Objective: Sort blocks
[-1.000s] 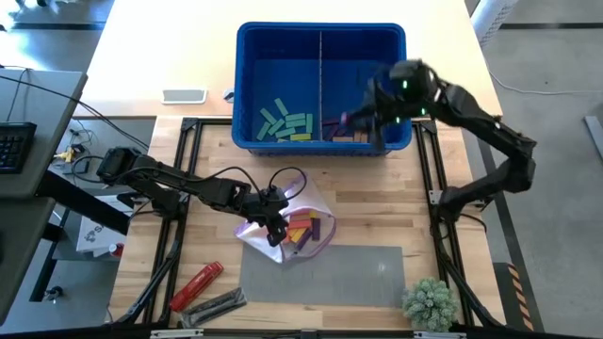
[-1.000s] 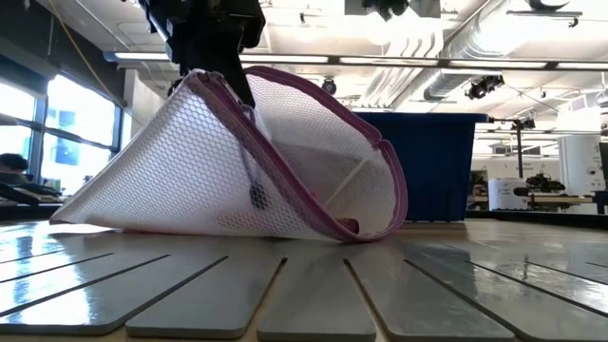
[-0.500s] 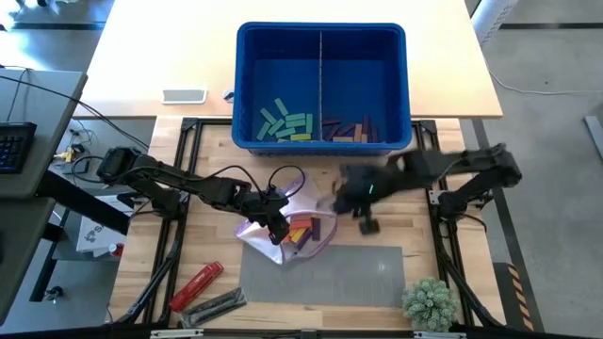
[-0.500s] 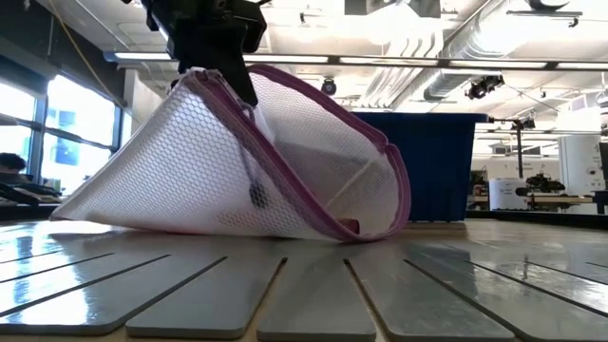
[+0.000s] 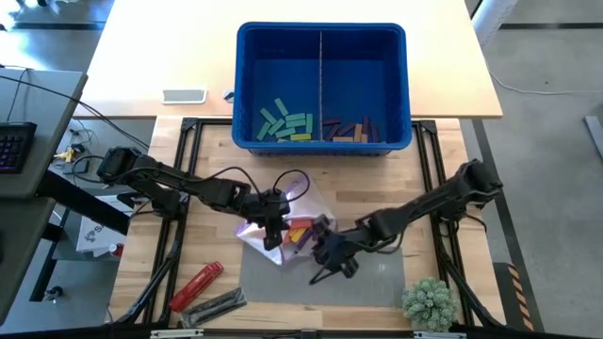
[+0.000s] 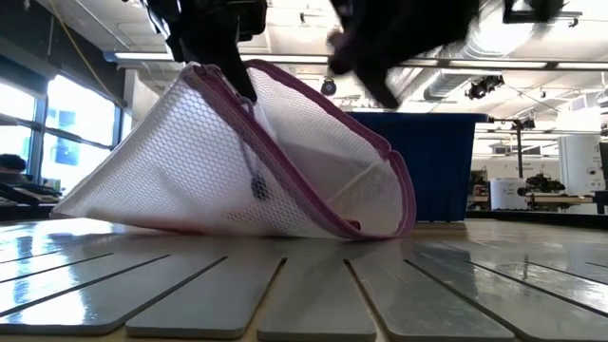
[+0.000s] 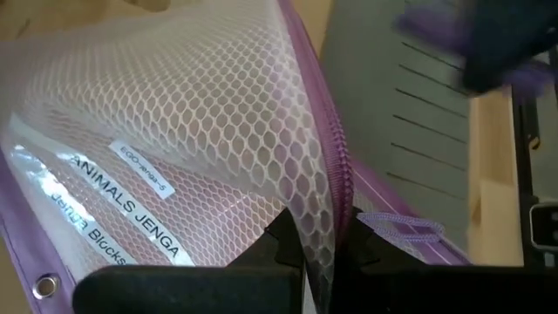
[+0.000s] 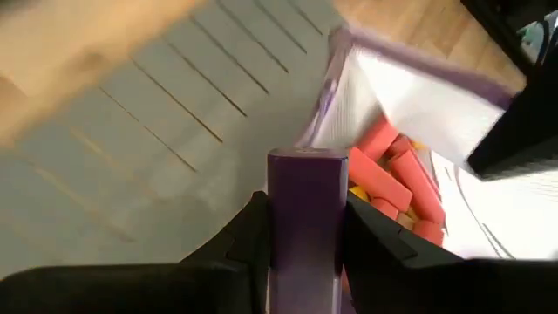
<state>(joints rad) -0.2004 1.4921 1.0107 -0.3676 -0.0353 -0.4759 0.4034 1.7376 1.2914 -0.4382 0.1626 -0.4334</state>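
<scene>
White mesh bag (image 6: 237, 161), wood table (image 5: 415, 179)

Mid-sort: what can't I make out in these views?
High view: the blocks in the mesh bag cannot be counted; netting and the left gripper cover them.
Low view: the right gripper is a dark blur, cut by the top edge; the bag wall hides the contents.
Right wrist view: the purple block in the jaws runs off the bottom edge and covers part of the bag mouth.
</scene>
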